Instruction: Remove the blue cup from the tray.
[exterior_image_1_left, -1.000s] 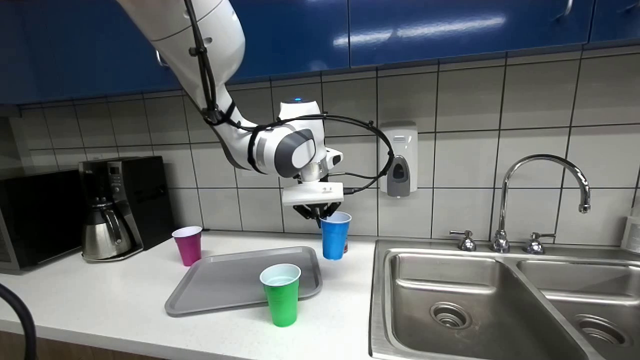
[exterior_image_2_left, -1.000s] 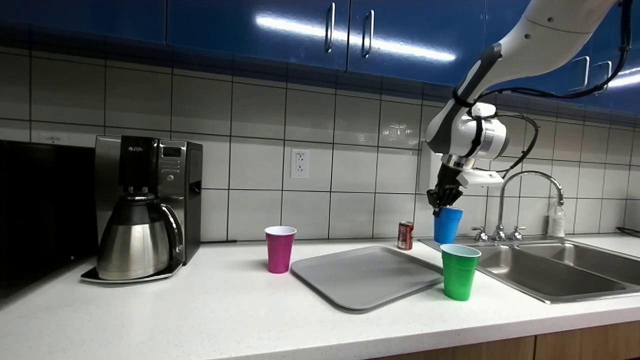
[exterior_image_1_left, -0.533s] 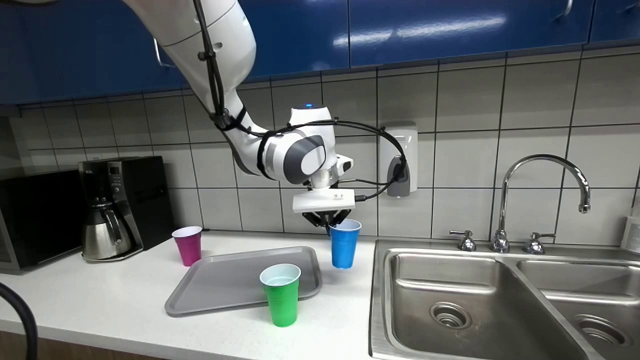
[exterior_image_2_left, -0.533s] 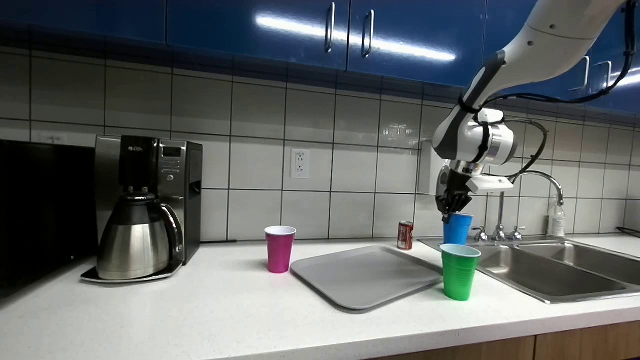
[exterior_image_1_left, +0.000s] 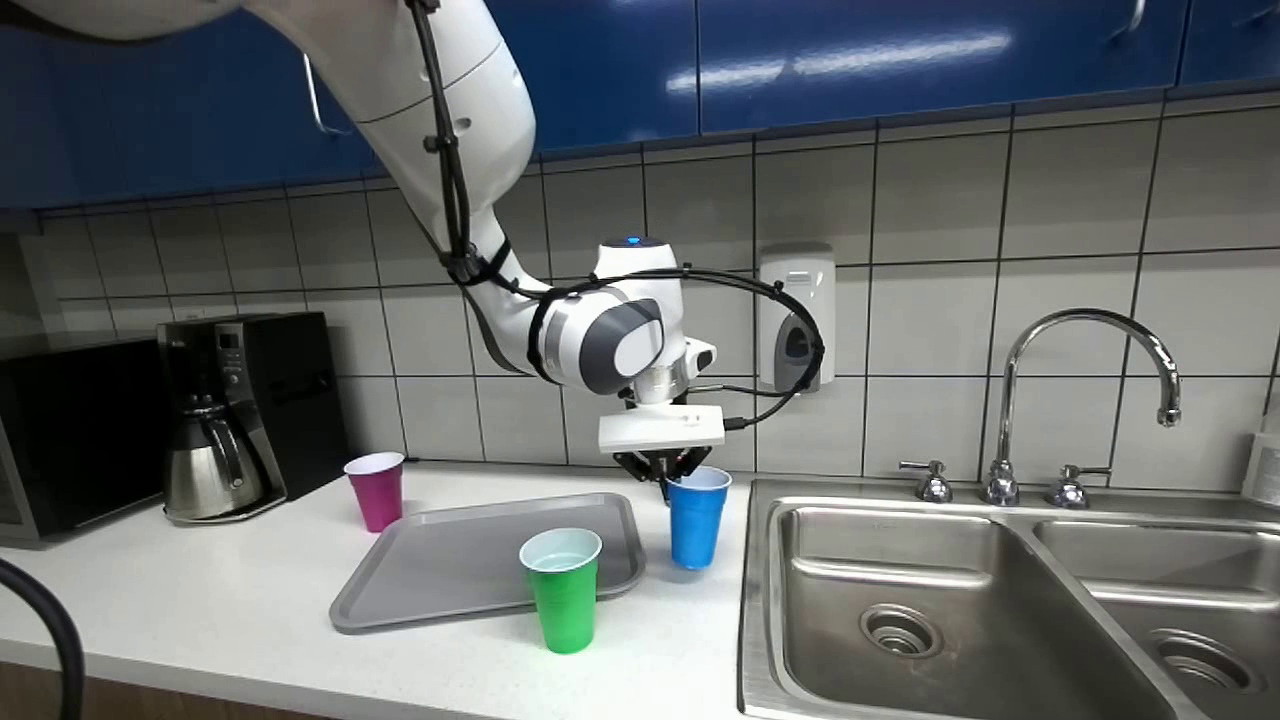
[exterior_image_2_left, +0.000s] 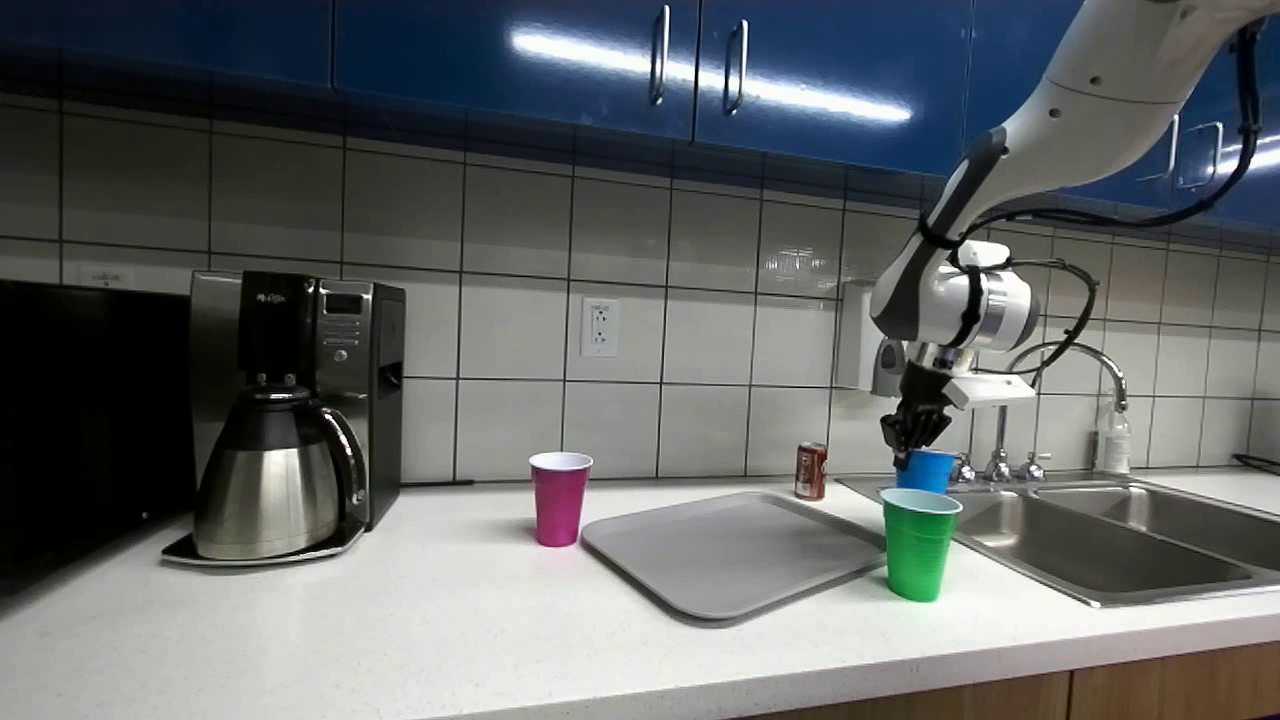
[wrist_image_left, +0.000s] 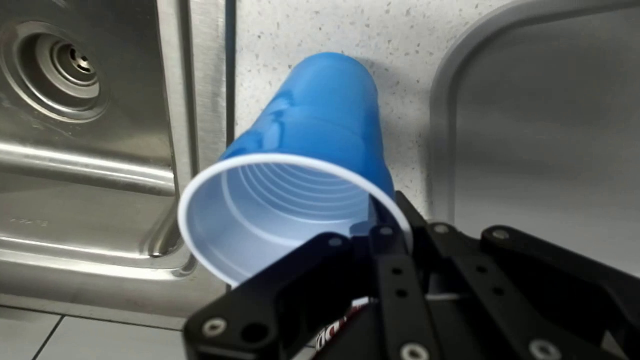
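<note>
The blue cup, with a white rim, shows in both exterior views and in the wrist view. My gripper, also in the wrist view, is shut on the cup's rim, one finger inside and one outside. The cup is slightly tilted, over the counter strip between the grey tray and the sink. Its base is close to the counter; I cannot tell whether it touches. The tray's edge shows right of the cup in the wrist view. The tray bears nothing.
The green cup stands by the tray's front corner, partly hiding the blue cup. The magenta cup stands at the tray's other side. A red can is near the wall. The steel sink borders the counter strip.
My gripper has carried the blue cup down toward the counter and farther from the tray, to the sink side. The tray and other cups have not moved.
</note>
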